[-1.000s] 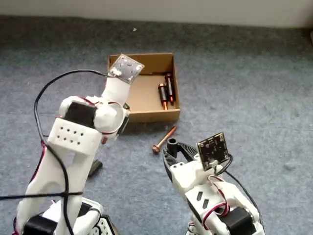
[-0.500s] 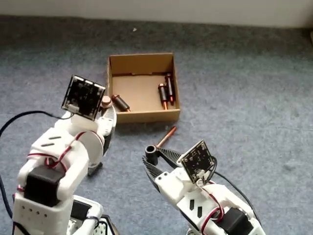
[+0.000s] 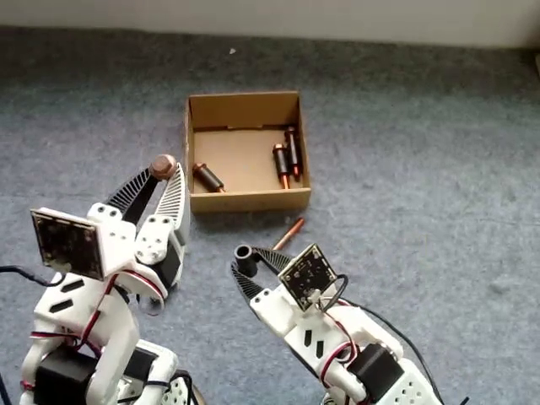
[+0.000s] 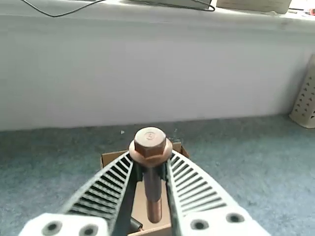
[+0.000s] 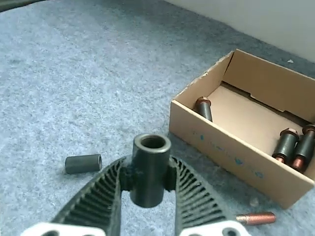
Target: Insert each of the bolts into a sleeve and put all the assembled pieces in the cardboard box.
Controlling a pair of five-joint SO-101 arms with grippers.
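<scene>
The left gripper [image 3: 166, 179] is clamped on a copper bolt [image 3: 163, 166], which it holds above the grey carpet [image 3: 422, 169] just beside the cardboard box [image 3: 249, 201]. In the left wrist view, the bolt's hexagonal head [image 4: 150, 142] rests atop the ribbed fingers [image 4: 110, 184] and its shank hangs between them. The right gripper [image 3: 251, 266] grips a black sleeve [image 3: 245, 256] upright, with its open bore facing up, as the right wrist view shows [image 5: 150, 169]. Inside the box, one assembled piece [image 3: 207, 177] lies by the wall on the left arm's side and two more assembled pieces [image 3: 281, 162] lie together by the opposite wall. A loose bolt [image 3: 288, 234] lies on the carpet just outside the box, between it and the right gripper. A spare sleeve [image 5: 82, 163] lies on its side, apart from the box.
</scene>
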